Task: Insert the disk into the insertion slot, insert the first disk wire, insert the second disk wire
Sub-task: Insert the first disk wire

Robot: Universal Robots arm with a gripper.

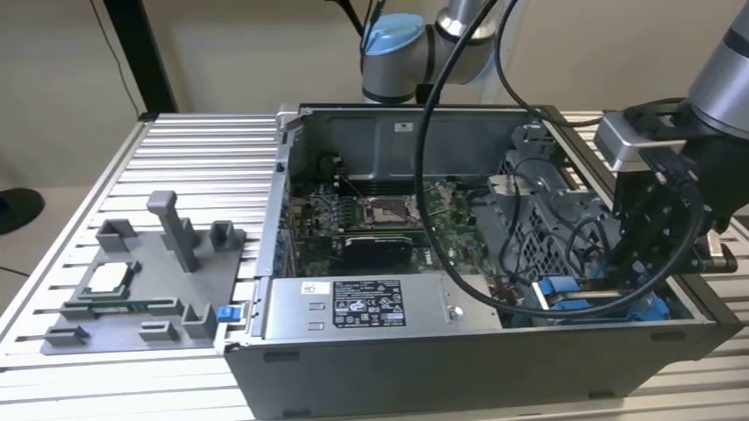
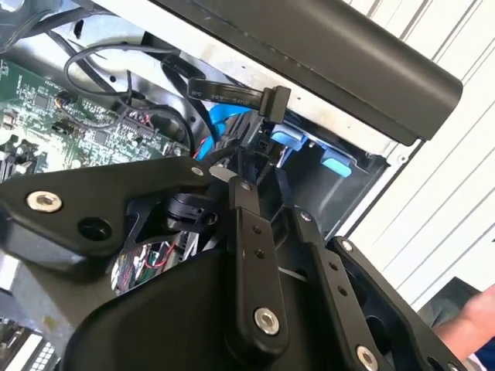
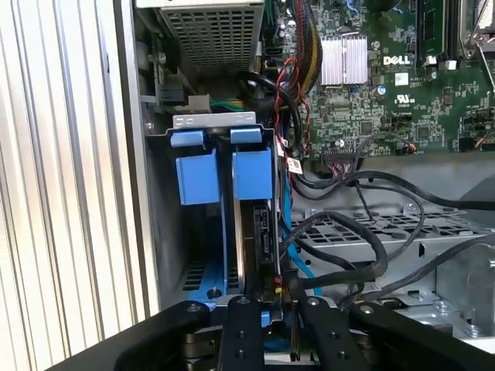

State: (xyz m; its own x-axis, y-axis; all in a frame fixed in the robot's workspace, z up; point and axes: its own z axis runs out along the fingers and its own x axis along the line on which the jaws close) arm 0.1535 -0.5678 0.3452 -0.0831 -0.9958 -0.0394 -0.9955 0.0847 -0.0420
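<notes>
**Figure.** A slatted aluminium table (image 1: 199, 149) carried an open computer case (image 1: 468, 368), lying with its interior upward. The robot arm (image 1: 725, 79) reached down into the case from the exterior view's right. Along the near wall of the case lay the grey power supply (image 1: 351, 303). Outside the case, toward the exterior view's left, a grey fixture tray (image 1: 129, 307) rested on the table. The insertion slot (image 3: 164, 232) occupied the near corner of the case at the exterior view's right, just beside the power supply. The disk (image 3: 261, 232) sat within this slot, standing on edge. Its long axis ran along the near wall, with the blue tab (image 3: 251, 174) of its carrier pointing toward the power supply and the opposite end lying beneath the gripper (image 3: 274, 297). The gripper hung directly over that end, down among the wires; whether it was clamped on anything could not be told. A blue wire (image 3: 288, 232) ran just beside the disk's edge. In the second wrist view, a flat black wire (image 2: 232, 94) with its plug passed close above the blue carrier.
</notes>
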